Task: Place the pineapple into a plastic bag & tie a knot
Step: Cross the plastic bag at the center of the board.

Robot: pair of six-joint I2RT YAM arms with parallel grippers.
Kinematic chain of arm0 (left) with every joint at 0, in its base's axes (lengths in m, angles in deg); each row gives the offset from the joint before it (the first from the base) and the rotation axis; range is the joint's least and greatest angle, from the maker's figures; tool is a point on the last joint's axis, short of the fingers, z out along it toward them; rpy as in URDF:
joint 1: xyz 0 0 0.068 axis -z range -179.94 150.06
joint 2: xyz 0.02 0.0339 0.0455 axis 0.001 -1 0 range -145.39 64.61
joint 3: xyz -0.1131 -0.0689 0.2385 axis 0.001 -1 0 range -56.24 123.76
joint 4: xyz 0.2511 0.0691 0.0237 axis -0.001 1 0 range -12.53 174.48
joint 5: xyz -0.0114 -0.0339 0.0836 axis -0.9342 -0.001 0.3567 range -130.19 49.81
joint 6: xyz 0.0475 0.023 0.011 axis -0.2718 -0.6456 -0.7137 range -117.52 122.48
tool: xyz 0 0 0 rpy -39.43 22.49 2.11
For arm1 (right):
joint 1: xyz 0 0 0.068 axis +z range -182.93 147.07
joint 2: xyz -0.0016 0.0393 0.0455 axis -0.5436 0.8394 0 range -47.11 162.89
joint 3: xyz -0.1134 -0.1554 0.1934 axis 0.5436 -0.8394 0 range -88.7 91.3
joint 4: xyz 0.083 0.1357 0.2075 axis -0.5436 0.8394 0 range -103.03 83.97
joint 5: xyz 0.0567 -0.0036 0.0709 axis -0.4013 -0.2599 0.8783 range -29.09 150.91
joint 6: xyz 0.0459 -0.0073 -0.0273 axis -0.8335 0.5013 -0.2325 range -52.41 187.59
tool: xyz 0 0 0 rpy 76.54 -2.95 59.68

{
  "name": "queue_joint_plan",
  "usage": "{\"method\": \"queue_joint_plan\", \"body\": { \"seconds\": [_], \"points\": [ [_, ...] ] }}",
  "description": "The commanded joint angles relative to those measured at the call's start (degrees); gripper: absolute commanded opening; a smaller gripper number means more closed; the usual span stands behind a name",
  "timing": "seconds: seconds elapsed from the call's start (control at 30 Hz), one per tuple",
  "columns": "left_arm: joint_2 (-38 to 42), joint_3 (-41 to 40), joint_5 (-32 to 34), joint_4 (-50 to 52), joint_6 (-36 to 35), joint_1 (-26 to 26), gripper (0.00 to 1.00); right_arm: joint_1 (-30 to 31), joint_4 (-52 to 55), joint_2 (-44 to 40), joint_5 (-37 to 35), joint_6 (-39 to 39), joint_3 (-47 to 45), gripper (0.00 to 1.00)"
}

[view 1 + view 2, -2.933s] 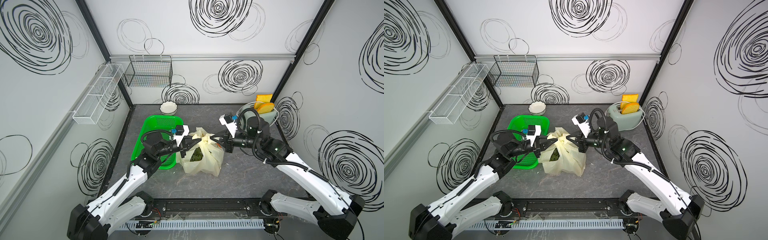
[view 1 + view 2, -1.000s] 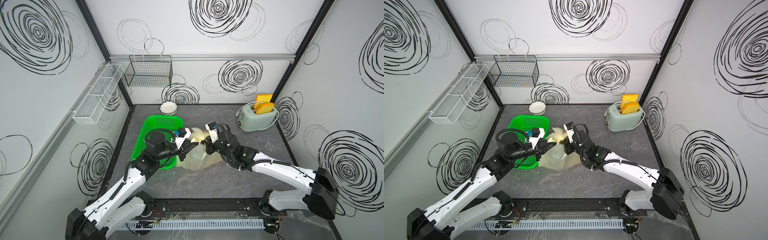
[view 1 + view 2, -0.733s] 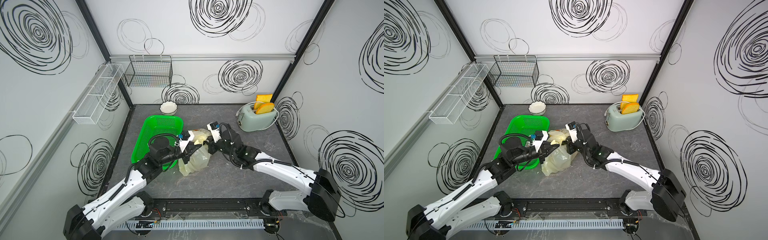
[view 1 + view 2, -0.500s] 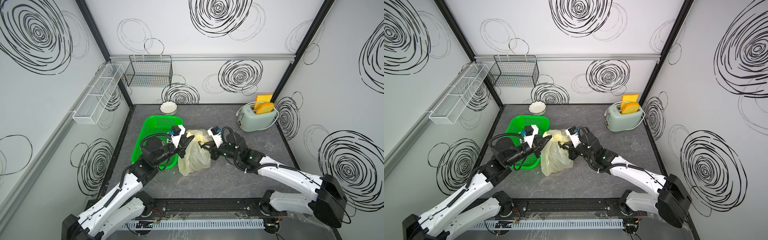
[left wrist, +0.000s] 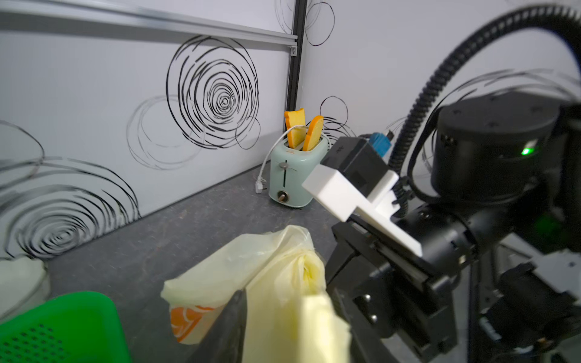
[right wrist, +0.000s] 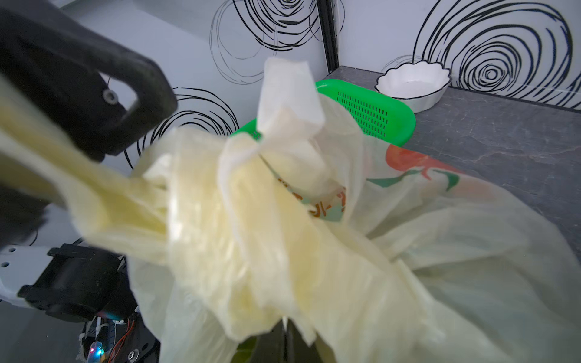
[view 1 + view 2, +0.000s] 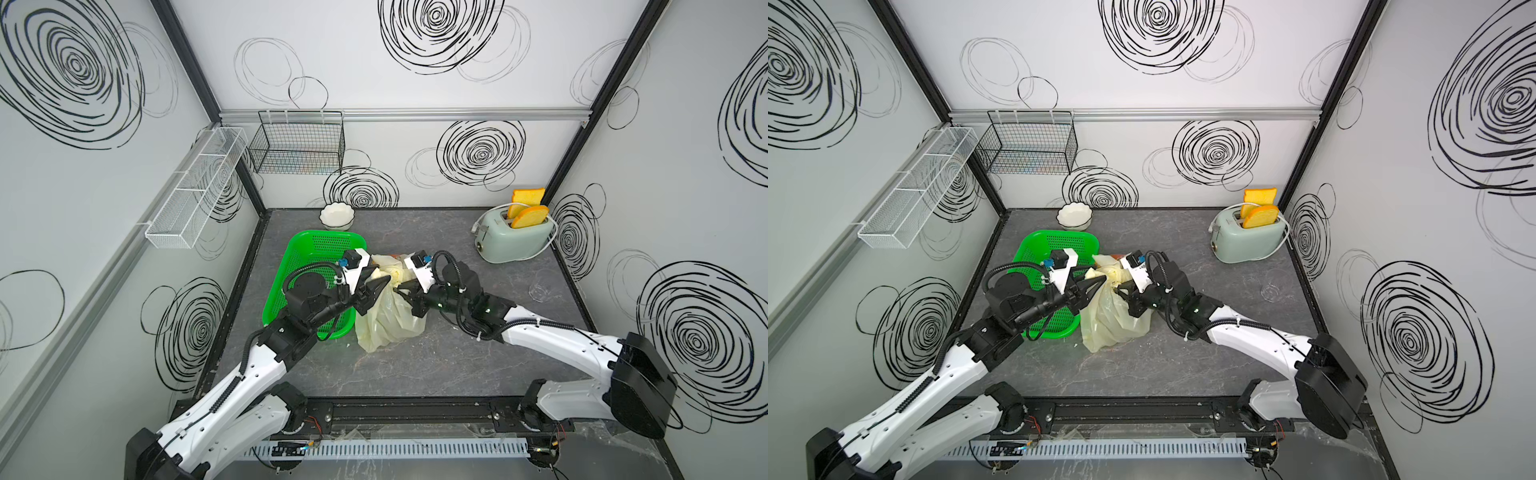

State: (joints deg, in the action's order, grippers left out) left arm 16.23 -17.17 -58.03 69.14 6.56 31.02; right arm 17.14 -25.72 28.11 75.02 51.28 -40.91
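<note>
The pale-yellow plastic bag [image 7: 388,324] [image 7: 1113,324] stands on the grey floor beside the green basket, its top drawn up between both grippers. My left gripper [image 7: 380,286] [image 5: 286,294] is open, and a handle strip lies loose between its fingers. My right gripper [image 7: 401,289] [image 6: 284,330] is shut on the bag's plastic just below the bunched strips. The knot [image 5: 309,267] [image 6: 239,188] is a bunched twist of strips with a loose end sticking up. The pineapple is hidden inside the bag; only a green patch [image 6: 246,350] shows beneath the plastic.
A green perforated basket [image 7: 316,257] lies left of the bag, with a white bowl [image 7: 337,216] behind it. A mint toaster [image 7: 513,241] holding toast stands at the back right. A black wire basket [image 7: 299,145] and a white rack [image 7: 195,187] hang on the walls.
My left gripper's jaws have parted round the handle strip that they held shut half a second ago. The bag now stands narrower between the two grippers than a second ago.
</note>
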Motion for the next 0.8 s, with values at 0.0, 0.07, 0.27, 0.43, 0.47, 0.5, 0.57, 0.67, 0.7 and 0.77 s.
{"method": "queue_joint_plan", "body": {
  "seconds": [0.0,0.07,0.27,0.43,0.47,0.5,0.57,0.67,0.7,0.77],
  "points": [
    [0.2,2.5,-0.1,1.1,-1.9,-1.6,0.66,0.2,-3.0,0.2,-0.6,-0.7,1.0,0.00],
    [-1.3,3.6,-1.9,3.2,-2.6,-2.0,0.82,0.2,-3.1,0.0,-0.7,-0.7,0.8,0.00],
    [-6.1,7.6,-4.8,7.5,-3.8,-1.4,0.92,0.2,-3.3,-0.1,-0.6,-0.7,0.4,0.00],
    [-8.6,9.4,-5.9,8.3,-4.3,0.0,0.98,0.4,-3.6,0.2,-0.4,-1.0,0.5,0.00],
    [-9.1,9.6,-4.8,8.4,-4.5,0.5,0.97,0.4,-3.6,0.1,-0.3,-0.9,0.6,0.00],
    [-9.5,9.8,-4.0,8.4,-4.5,0.8,0.96,0.4,-3.6,0.1,-0.2,-0.9,0.7,0.00],
    [-10.4,10.5,-2.1,8.2,-4.5,1.6,0.86,0.5,-3.2,0.2,0.1,-0.9,0.8,0.00],
    [-11.1,10.3,-1.1,6.0,-3.8,3.1,0.73,0.8,-2.6,0.2,0.6,-0.9,0.8,0.00],
    [-11.2,10.3,-1.1,5.5,-3.8,3.5,0.70,0.8,-2.5,0.2,0.7,-0.8,0.8,0.00],
    [-11.8,10.3,-0.7,5.2,-3.8,4.0,0.61,0.8,-2.3,0.3,0.7,-0.8,0.9,0.00]
  ]
}}
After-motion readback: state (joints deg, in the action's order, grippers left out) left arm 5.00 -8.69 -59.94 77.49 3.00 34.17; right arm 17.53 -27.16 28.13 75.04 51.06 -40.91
